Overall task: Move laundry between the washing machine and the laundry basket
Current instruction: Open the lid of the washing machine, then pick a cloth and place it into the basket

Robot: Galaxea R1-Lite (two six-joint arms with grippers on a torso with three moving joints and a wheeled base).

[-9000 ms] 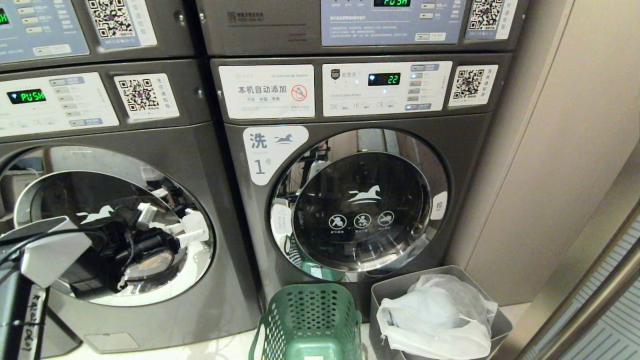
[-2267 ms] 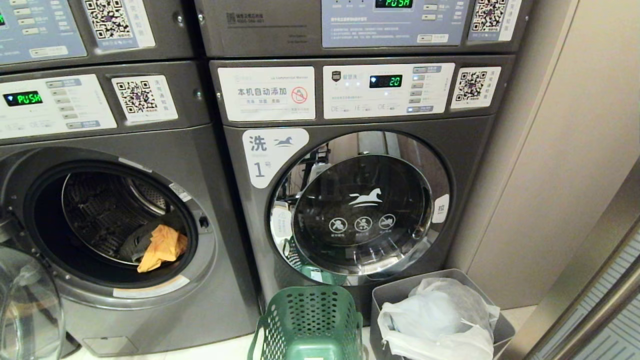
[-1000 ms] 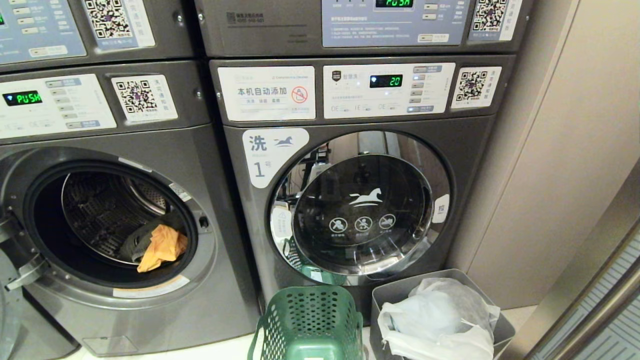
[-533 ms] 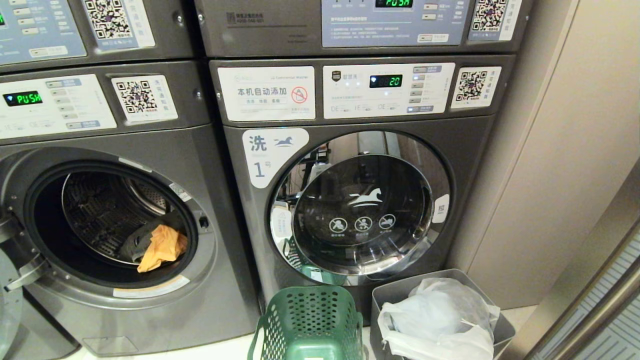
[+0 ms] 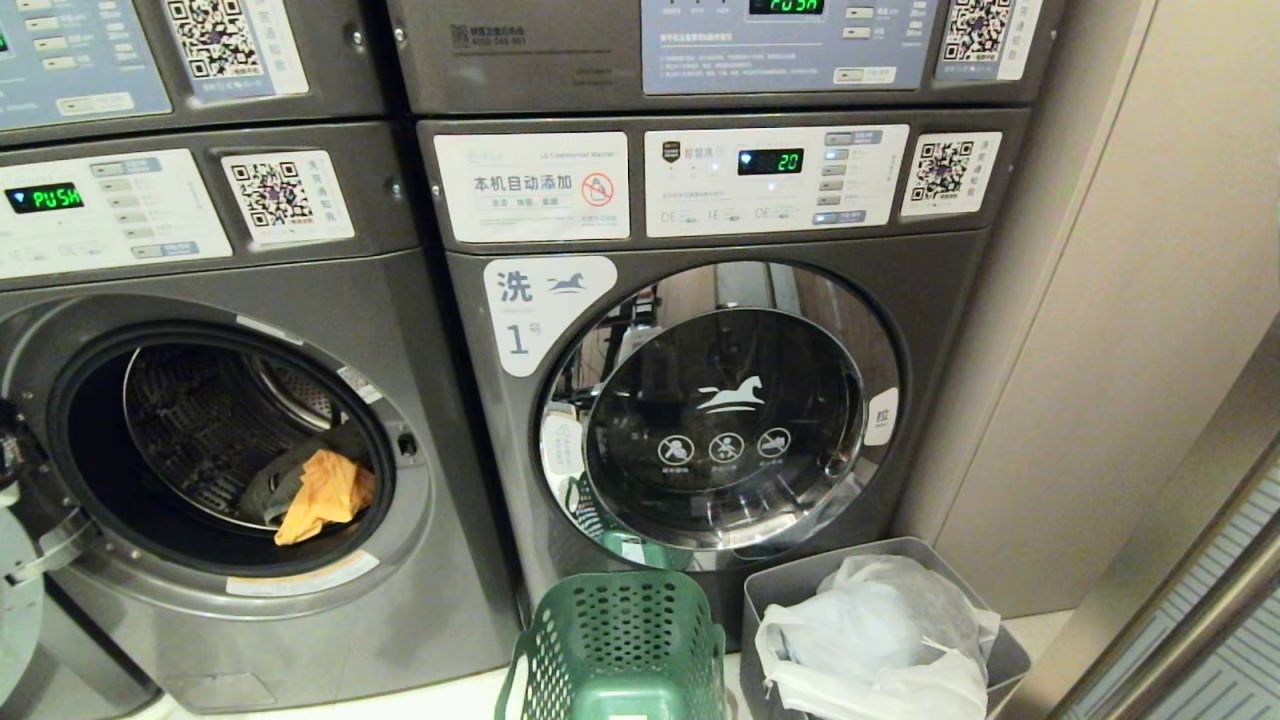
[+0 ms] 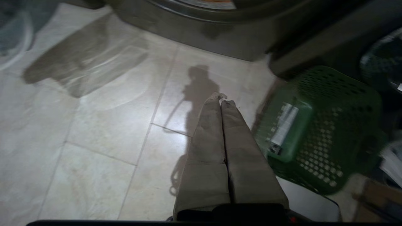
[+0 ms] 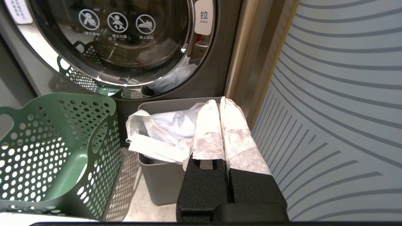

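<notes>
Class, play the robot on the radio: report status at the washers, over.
Left gripper shut, empty, over floor. Right gripper shut, parked. Orange cloth in open washer; green basket empty. Nothing blocking.

This is a self-service laundry room: grey metal front-loading washing machines (image 5: 720, 400) stand side by side with further units stacked on top. Each bears a white control panel (image 5: 775, 180) with a green digital display and a square QR code sticker (image 5: 942, 172). A green perforated plastic laundry basket (image 5: 615, 640) and a grey lined bin (image 5: 880, 640) stand on the pale tiled floor (image 6: 94, 125).
</notes>
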